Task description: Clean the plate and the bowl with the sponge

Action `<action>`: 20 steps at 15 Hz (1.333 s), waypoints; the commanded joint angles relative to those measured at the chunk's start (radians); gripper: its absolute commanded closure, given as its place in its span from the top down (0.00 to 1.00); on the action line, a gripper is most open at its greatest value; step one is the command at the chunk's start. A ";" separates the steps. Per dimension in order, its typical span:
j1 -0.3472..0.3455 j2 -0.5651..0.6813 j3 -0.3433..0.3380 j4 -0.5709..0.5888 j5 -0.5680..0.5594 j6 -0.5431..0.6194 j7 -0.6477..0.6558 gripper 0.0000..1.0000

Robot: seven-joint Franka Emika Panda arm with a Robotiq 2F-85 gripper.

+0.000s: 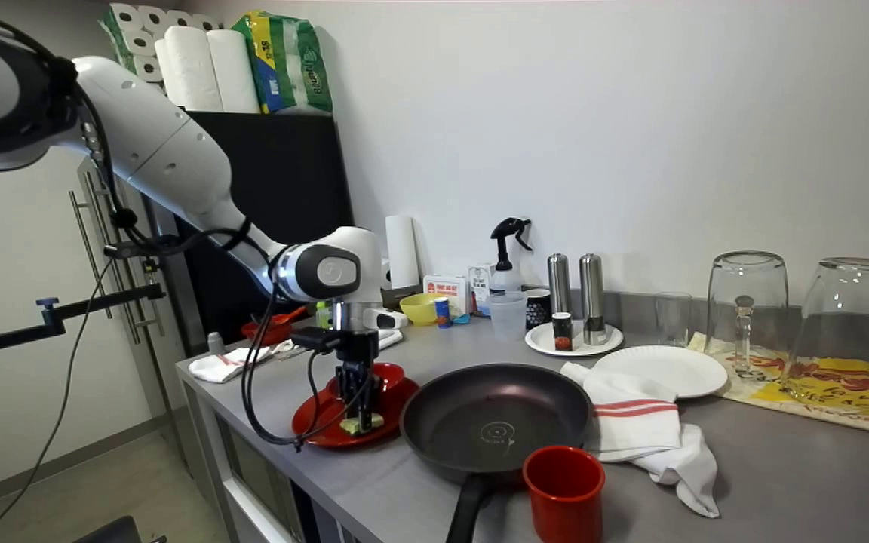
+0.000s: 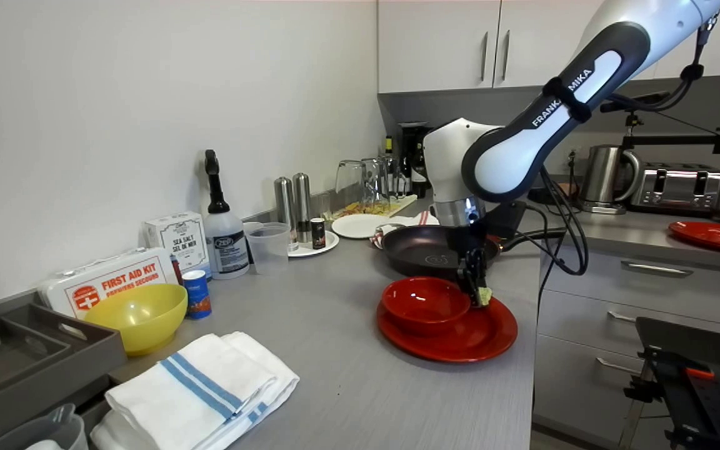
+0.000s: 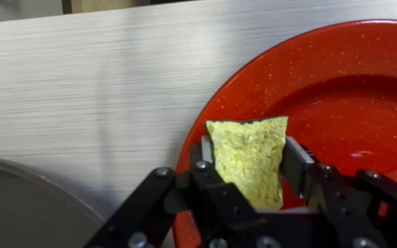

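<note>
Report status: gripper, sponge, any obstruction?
Gripper shut on sponge. Sponge over red plate near its edge, contact unclear. Red bowl sits on plate, may limit wiping.

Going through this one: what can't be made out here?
Sponge: underside hidden by the sponge itself in the wrist view.
Bowl: partly hidden behind the jaws in an exterior view.
Red cup: base cut off by the bottom edge in an exterior view.
Pan: mostly cut off by the wrist view's left and bottom edges.
</note>
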 commanded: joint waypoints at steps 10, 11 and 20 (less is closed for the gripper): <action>0.029 -0.028 -0.060 -0.063 -0.137 0.192 0.144 0.25; 0.030 -0.029 -0.060 -0.066 -0.136 0.191 0.147 0.25; 0.025 -0.052 -0.030 -0.084 -0.075 0.142 0.118 0.25</action>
